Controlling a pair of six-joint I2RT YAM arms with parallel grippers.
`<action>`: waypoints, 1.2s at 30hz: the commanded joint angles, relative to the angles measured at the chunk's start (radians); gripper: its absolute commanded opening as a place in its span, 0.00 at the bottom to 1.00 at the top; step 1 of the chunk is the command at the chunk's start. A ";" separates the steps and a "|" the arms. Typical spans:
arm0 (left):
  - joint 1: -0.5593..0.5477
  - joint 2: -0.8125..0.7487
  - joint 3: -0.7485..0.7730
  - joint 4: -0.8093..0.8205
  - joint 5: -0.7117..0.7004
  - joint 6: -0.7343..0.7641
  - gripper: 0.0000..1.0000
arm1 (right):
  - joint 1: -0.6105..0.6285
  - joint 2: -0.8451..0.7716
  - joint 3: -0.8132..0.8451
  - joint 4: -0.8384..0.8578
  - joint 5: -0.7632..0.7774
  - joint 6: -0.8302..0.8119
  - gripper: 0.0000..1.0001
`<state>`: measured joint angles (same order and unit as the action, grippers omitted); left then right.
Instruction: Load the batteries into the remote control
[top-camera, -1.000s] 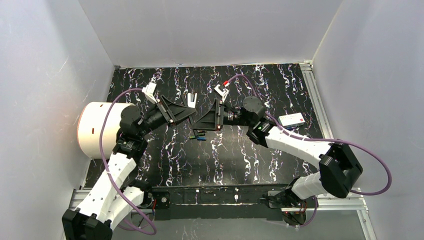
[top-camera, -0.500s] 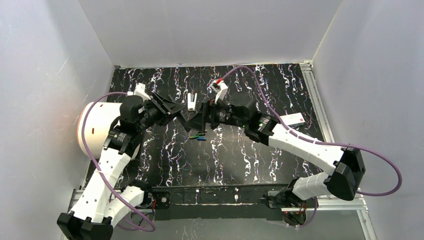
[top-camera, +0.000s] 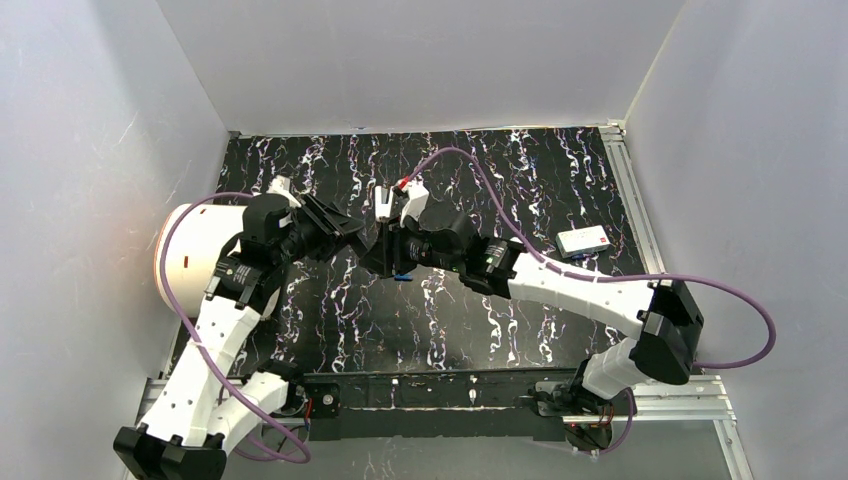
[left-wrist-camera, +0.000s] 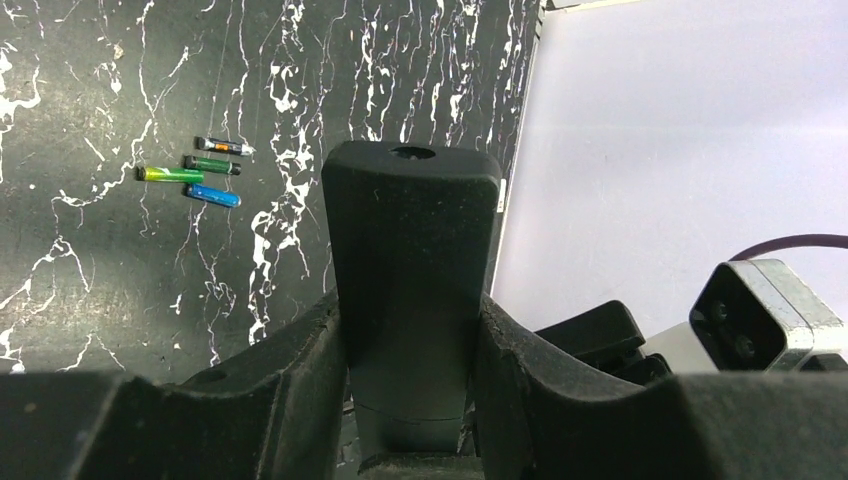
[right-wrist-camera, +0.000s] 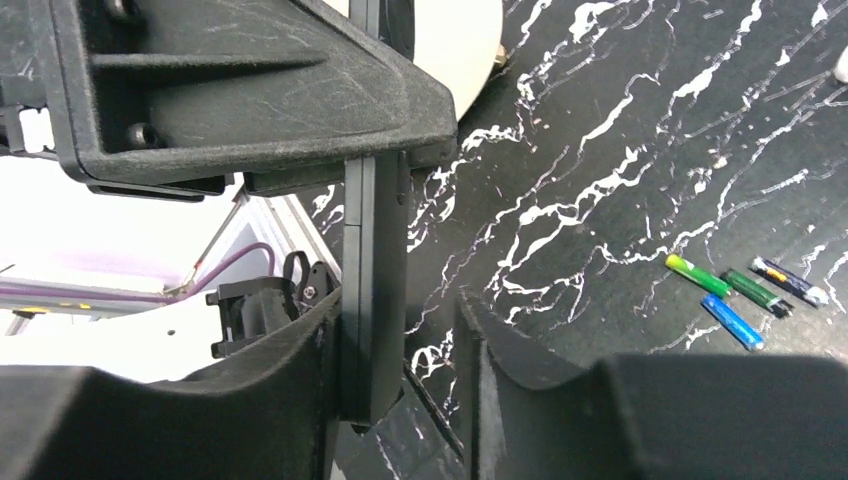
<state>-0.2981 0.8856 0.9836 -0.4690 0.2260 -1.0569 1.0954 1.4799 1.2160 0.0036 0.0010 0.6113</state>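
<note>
My left gripper is shut on the black remote control and holds it above the mat near the middle in the top view. My right gripper is open around the remote's free end. One finger touches the remote's side and the other stands apart with a gap. In the top view the right gripper meets the left one. Several small batteries, green, dark green, blue and black, lie side by side on the mat. They also show in the right wrist view and just below the grippers in the top view.
A big white cylinder stands at the mat's left edge beside my left arm. A small white forked piece lies behind the grippers. A small white box with a red label lies at the right. White walls close in the black marbled mat.
My right arm has swung left and its open jaws now sit around the remote. My left gripper pulled back left and turned, still holding the remote.
</note>
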 joint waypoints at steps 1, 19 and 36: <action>-0.002 -0.041 0.012 -0.046 0.031 0.023 0.01 | -0.004 -0.029 -0.034 0.133 0.026 0.049 0.43; 0.071 -0.035 0.242 -0.006 0.273 0.264 0.83 | -0.176 -0.009 -0.107 0.713 -0.507 0.591 0.11; 0.073 0.059 0.192 0.378 0.500 0.079 0.35 | -0.227 0.009 -0.241 1.101 -0.607 0.876 0.16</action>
<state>-0.2310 0.9428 1.1744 -0.1780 0.6479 -0.9459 0.8825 1.4857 0.9848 0.9958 -0.5781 1.4418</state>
